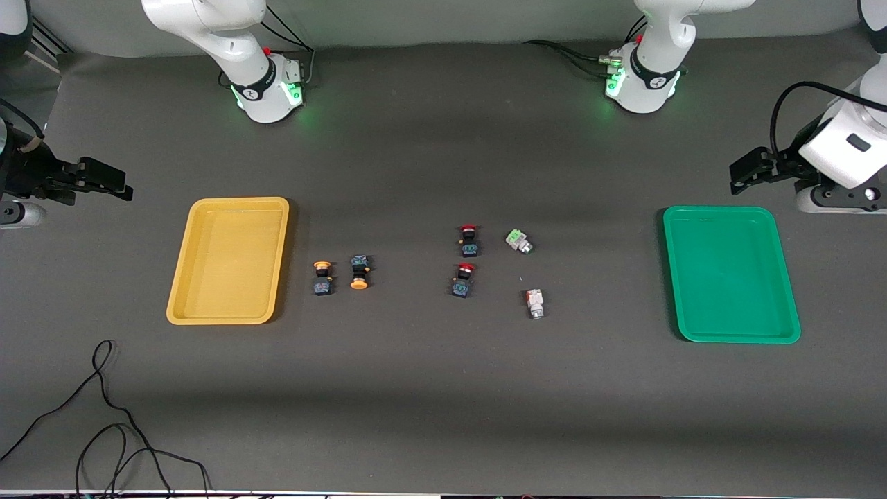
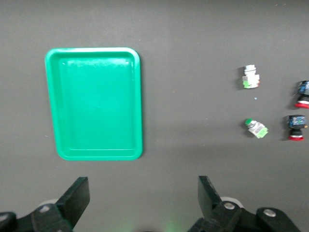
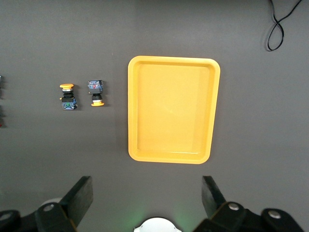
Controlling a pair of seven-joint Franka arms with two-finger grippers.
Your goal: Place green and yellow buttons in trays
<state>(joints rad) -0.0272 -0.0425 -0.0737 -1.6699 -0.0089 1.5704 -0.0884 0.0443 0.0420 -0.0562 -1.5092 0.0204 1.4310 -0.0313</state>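
Note:
The yellow tray [image 1: 239,202] lies toward the right arm's end and shows in the right wrist view [image 3: 174,59]. Two orange-yellow capped buttons [image 1: 323,277] [image 1: 359,272] lie beside it [image 3: 67,96] [image 3: 96,93]. The green tray [image 1: 717,210] lies toward the left arm's end [image 2: 91,50]. A green-topped white button [image 1: 519,241] [image 2: 256,128] and an orange-marked white button [image 1: 534,303] [image 2: 250,77] lie mid-table. Both trays are empty. My left gripper [image 1: 745,173] [image 2: 143,195] is open and empty, up over the table's end by the green tray. My right gripper [image 1: 104,181] [image 3: 145,198] is open and empty, up by the yellow tray.
Two red-capped dark buttons [image 1: 468,240] [image 1: 463,280] lie between the yellow pair and the white pair. A black cable [image 1: 104,416] loops on the table near the front camera at the right arm's end. Bare dark mat lies around the trays.

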